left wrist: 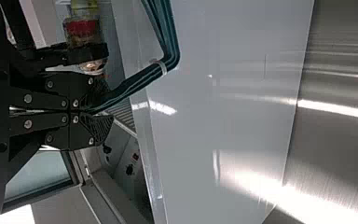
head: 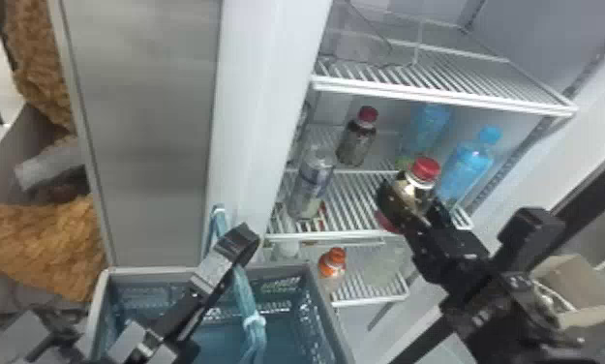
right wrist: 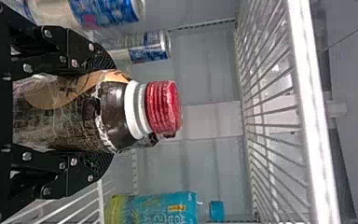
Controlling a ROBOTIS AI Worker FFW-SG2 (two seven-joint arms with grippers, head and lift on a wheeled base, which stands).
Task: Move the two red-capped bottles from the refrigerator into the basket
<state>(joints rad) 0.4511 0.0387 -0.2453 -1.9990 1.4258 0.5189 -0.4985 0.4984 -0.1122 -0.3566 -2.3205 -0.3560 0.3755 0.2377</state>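
While the right pincer [head: 415, 205] holds one red-capped bottle [head: 408, 191] at the front of the refrigerator's middle shelf [head: 335, 236], the second red-capped bottle [head: 357, 140] stands farther back on that shelf. The right wrist view shows the right pincer [right wrist: 102, 109] with a finger on either side of the held bottle's body — cap up, roughly upright. Whether its base touches the shelf: cannot tell.

Left pincer [head: 242, 239]: over the basket [head: 151, 272], its fingers closed on the basket's teal handle [head: 252, 310]. Left wrist view agrees — the fingers of the left pincer [left wrist: 93, 112] are together, with the handle between their tips.

Also on the middle shelf: a silver can [head: 313, 179] toward the left; two blue bottles [head: 465, 164] [head: 428, 127] toward the right. Lower shelf [head: 371, 301]: an orange-capped bottle [head: 335, 266]. Two cans [right wrist: 107, 11] [right wrist: 150, 49] appear in the right wrist view.
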